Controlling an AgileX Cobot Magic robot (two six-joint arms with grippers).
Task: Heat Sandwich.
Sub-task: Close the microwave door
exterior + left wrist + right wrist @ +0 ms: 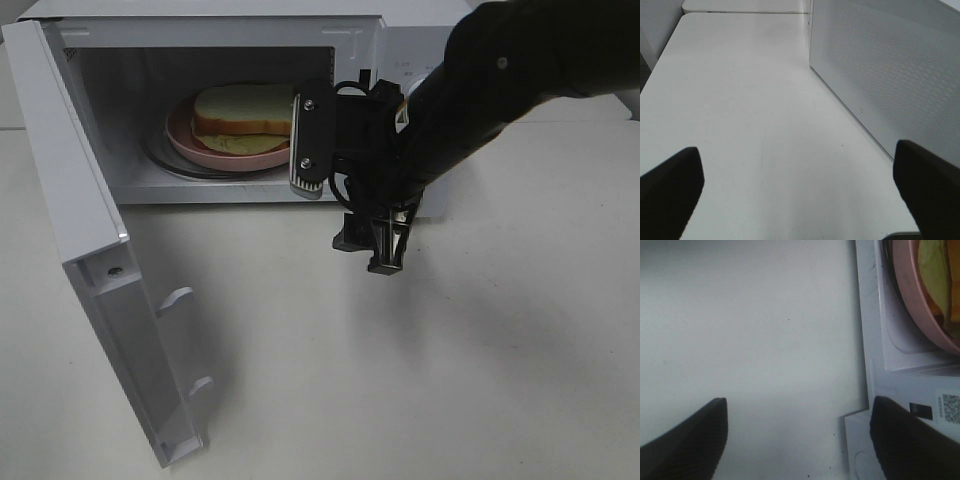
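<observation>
Sandwich [243,108] on pink plate [186,141] in open microwave [200,10], right claw [800,440] wide apart, empty, left claw [800,190] likewise

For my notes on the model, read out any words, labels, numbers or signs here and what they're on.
No text is readable.
QR code sticker on the microwave: pattern only, no letters.
Small black label beside it: too blurred.
Faint marks on the control panel: too small.

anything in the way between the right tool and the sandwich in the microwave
Nothing visible does. The door is swung wide open, the sandwich lies on the pink plate inside the microwave, and the right tool hangs open just outside the opening.
</observation>
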